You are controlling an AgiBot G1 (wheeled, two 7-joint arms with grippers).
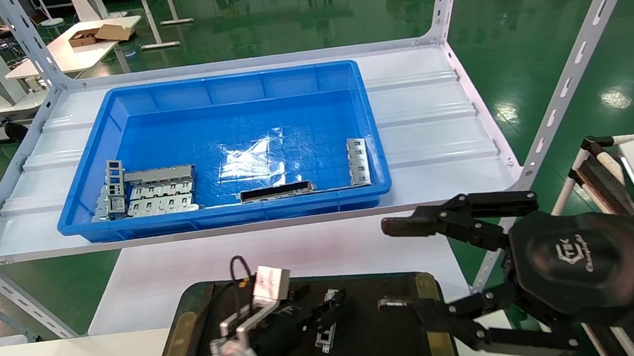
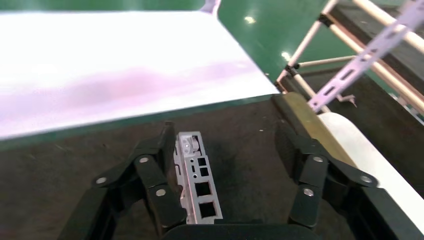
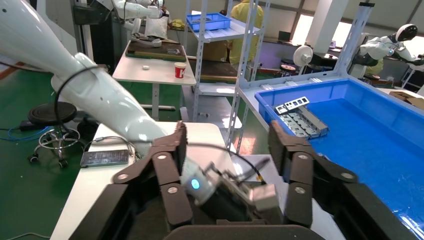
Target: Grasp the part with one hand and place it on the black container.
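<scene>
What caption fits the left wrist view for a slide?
Open left gripper low over the black container, the part between its fingers, beside one of them.

Factory-floor robot lab: green epoxy floor (image 1: 510, 23), steel racking (image 1: 571, 69), workbenches (image 3: 155, 70).

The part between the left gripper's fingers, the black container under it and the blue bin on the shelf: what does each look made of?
The part: looks like thin stamped sheet metal, matte silver-grey with punched rectangular holes.
The black container: dark matte, faintly speckled surface, perhaps rubber or a coated board; its dull brass-green rim could be metal or plastic.
The blue bin: moulded plastic, glossy, ribbed walls.
The left gripper is open around the part.
</scene>
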